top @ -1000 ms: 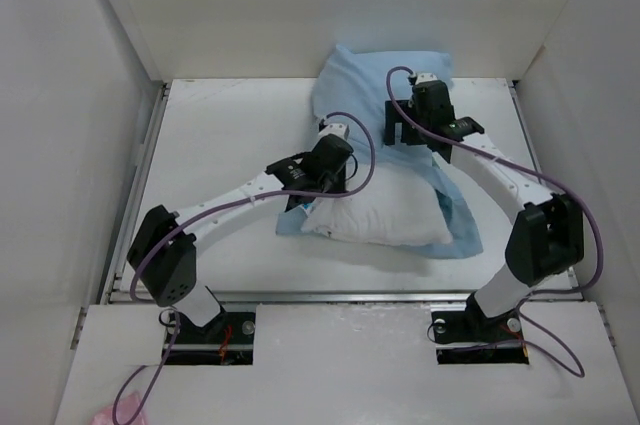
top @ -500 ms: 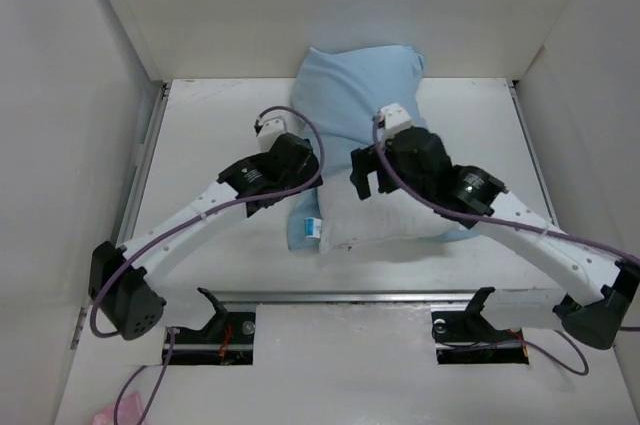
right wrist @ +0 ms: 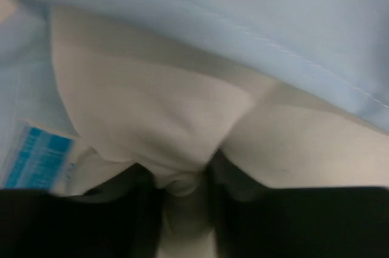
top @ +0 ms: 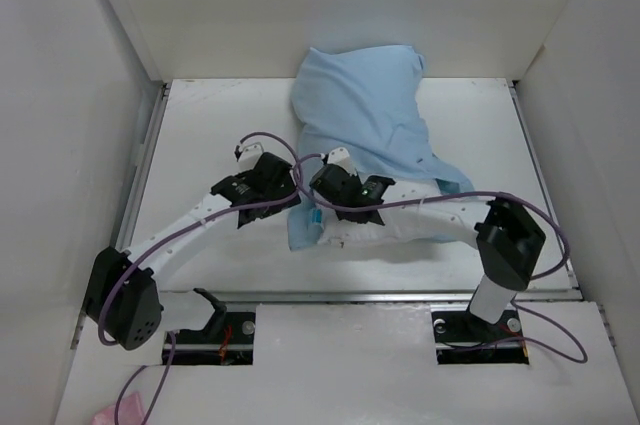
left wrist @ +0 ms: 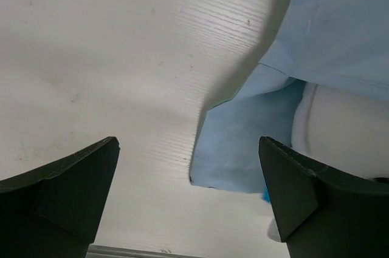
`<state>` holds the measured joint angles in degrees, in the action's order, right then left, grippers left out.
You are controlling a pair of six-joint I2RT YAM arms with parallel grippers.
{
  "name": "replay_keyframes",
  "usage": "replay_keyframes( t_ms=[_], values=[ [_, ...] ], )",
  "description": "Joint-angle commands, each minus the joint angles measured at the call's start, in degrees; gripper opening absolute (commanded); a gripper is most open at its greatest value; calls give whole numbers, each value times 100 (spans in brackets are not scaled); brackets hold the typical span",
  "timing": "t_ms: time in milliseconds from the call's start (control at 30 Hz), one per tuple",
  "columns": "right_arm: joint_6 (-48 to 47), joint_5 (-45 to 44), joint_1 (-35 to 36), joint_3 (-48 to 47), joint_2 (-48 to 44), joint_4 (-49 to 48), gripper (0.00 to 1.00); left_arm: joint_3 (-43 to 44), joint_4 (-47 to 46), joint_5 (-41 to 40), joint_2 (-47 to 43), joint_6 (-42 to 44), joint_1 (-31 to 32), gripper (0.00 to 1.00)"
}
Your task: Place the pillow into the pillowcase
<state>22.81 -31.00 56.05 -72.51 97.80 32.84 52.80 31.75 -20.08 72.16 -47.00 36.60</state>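
The light-blue pillowcase (top: pixel 360 110) lies in the middle of the table, bulging toward the back wall. The white pillow (top: pixel 385 236) sticks out of its near opening, its small blue tag (top: pixel 316 217) at the left corner. My right gripper (top: pixel 345 207) is at that exposed end, shut on a pinched fold of the pillow (right wrist: pixel 182 136), just under the pillowcase hem (right wrist: pixel 255 33). My left gripper (top: pixel 283 197) hovers open just left of the pillowcase's near-left corner (left wrist: pixel 243 149). Nothing lies between its fingers (left wrist: pixel 67 197); the bare table shows below.
White walls enclose the table (top: pixel 210 135) on the left, back and right. A metal rail (top: pixel 340 296) runs along the near edge in front of the arm bases. Purple cables (top: pixel 275 140) loop above both wrists.
Both grippers came down toward the pillow's near end. The right one closed on the pillow's fabric. The left one opened and moved left of the pillowcase, which now covers more of the pillow.
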Motion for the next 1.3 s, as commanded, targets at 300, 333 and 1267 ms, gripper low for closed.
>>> replay_keyframes(
  t_ms=[300, 333, 1267],
  values=[
    [-100, 94, -103, -492, -1131, -199, 0, -920, -2760, 1452, 122, 1472, -320, 100],
    [-101, 147, -164, -588, -1131, -199, 0, -920, -2901, 1454, 175, 1597, -320, 100],
    [-48, -3147, -762, -808, 414, -5049, 0, -788, -426, 1929, -2433, 396, -118, 0]
  ],
)
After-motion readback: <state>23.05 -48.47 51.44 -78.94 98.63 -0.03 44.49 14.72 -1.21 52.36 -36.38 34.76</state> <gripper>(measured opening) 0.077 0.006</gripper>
